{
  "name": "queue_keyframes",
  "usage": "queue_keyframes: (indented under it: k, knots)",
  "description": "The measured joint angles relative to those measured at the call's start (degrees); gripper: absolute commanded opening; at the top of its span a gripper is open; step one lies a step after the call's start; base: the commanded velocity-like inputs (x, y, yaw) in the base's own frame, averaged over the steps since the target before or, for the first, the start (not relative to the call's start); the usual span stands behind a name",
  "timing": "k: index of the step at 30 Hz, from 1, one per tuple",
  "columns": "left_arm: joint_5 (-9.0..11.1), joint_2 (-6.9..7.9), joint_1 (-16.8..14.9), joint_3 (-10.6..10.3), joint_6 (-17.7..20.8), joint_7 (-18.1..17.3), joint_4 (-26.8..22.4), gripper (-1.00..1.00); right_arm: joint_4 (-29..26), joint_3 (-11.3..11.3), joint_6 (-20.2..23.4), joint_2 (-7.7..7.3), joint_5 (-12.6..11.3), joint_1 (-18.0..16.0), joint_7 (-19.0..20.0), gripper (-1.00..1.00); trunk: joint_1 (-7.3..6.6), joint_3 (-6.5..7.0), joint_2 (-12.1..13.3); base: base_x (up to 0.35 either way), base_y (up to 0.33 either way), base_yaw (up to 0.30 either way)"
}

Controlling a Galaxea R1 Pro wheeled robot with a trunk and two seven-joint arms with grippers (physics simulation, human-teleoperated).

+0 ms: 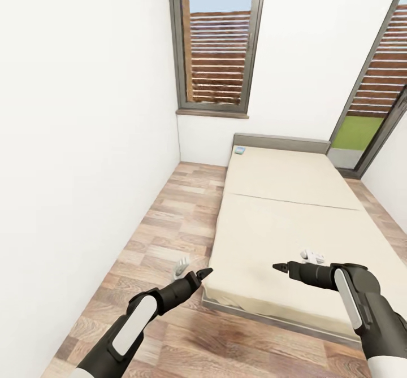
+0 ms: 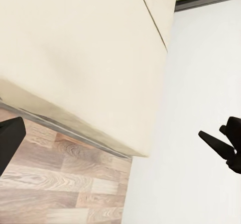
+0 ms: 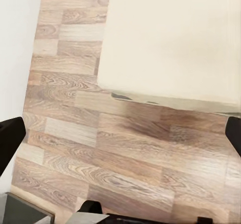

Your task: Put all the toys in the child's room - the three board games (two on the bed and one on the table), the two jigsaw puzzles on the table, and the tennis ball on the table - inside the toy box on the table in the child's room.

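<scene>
Head view shows a small board game (image 1: 239, 151) flat at the bed's (image 1: 282, 208) far corner, probably light and stiff, best pinched by an edge; both tools, left (image 1: 199, 277) and right (image 1: 282, 267), look open.

Small item (image 1: 240, 151) by headboard: unidentifiable.

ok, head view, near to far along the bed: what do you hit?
Right end effector → small white thing on its wrist → mattress seam → small blue-green box → grey headboard → window.
</scene>
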Motion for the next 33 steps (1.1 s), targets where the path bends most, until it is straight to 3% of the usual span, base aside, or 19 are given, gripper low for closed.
queue_keyframes:
  k: [15, 33]
  knots:
    - [0.12, 0.05, 0.38, 2.20, 0.06, -0.30, 1.32, 1.00, 3.82, 0.76, -8.07, 0.26, 0.06, 0.61, -0.19, 1.00, 0.00, -0.04, 0.00, 0.000, 0.000, -0.014]
    - [-0.09, 0.01, 0.42, 2.40, 0.08, -0.31, 1.44, 1.00, 4.25, 4.31, -8.65, 0.29, -0.09, 0.91, -0.10, 1.00, 0.00, 0.01, 0.00, 0.000, 0.000, -0.013]
